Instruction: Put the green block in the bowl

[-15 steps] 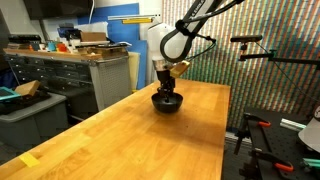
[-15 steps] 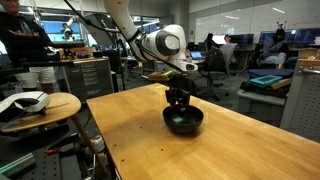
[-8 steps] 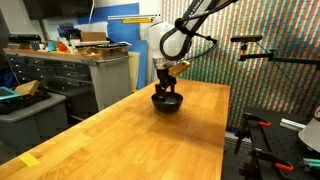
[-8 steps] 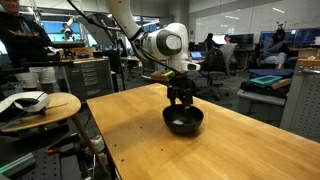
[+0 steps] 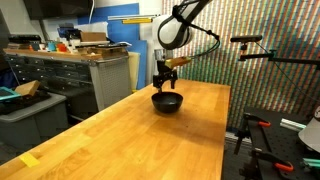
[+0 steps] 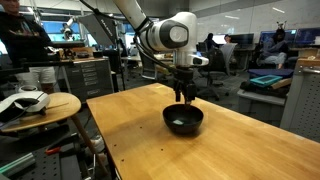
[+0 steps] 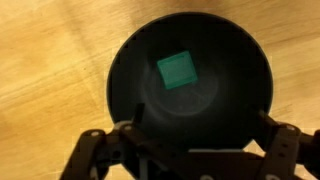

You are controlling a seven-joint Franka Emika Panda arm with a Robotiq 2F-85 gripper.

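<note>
Directly beneath gripper (image 6: 183, 97): green block (image 7: 177, 71) lies flat inside bowl (image 7: 250, 110), near centre. Jaws spread, empty, above rim.

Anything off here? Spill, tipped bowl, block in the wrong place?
Nothing stands out. The green block lies flat inside the bowl, a bit off-centre. In both exterior views the bowl sits upright on the wooden table. The gripper hangs above it, open and empty.
</note>
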